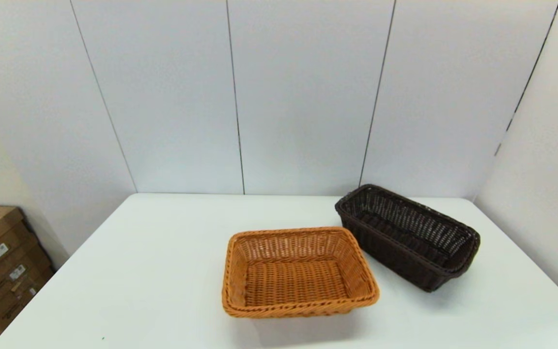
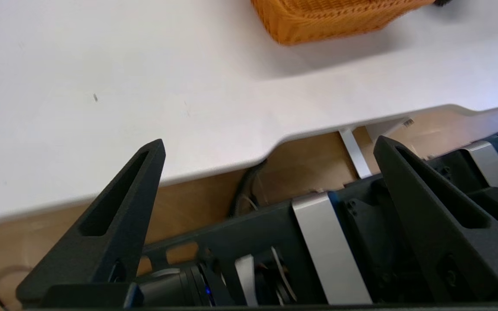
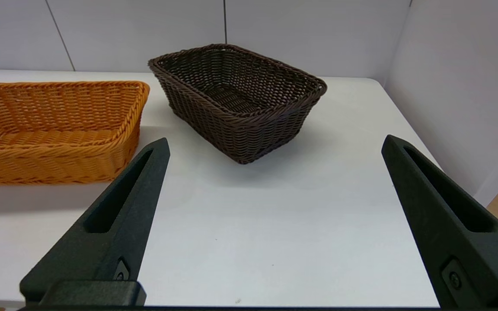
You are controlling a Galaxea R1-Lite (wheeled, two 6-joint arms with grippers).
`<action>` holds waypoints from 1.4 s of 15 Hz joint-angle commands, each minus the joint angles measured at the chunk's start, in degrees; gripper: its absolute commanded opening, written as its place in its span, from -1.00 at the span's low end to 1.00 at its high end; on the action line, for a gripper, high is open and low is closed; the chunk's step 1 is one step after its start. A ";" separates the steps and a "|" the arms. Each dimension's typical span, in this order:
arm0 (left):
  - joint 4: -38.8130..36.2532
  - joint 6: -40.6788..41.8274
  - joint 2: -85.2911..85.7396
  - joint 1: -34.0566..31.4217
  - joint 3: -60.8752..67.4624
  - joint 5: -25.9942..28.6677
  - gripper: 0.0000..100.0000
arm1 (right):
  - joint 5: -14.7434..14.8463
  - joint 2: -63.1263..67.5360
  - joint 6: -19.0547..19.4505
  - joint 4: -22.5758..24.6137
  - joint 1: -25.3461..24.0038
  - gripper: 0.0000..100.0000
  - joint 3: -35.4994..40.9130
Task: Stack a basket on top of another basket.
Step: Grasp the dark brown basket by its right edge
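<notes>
Two baskets sit apart on the white tabletop [image 1: 162,271]: the dark brown wicker basket [image 1: 407,236] toward its far right corner, the orange-tan wicker basket [image 1: 298,272] near the middle, closer to the front edge. Neither arm shows in the head view. The left gripper [image 2: 268,144] hangs off the front edge, jaws wide open and empty; only a cut-off corner of the orange-tan basket shows there. The right gripper [image 3: 275,142] faces the dark basket, jaws wide and empty.
</notes>
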State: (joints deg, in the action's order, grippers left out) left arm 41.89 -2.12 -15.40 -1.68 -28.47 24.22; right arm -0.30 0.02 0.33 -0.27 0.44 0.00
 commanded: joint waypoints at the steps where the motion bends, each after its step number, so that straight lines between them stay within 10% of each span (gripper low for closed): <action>1: -0.23 6.08 6.43 0.36 3.42 -0.76 1.00 | -0.05 -0.02 0.02 0.00 0.00 1.00 0.00; 21: -34.15 6.60 15.48 1.07 23.63 -20.27 1.00 | -0.05 -0.02 0.02 0.00 0.00 1.00 0.00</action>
State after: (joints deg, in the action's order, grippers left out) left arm 10.25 4.02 -0.38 -0.52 -6.97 6.47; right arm -0.30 0.02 0.33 -0.27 0.46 0.00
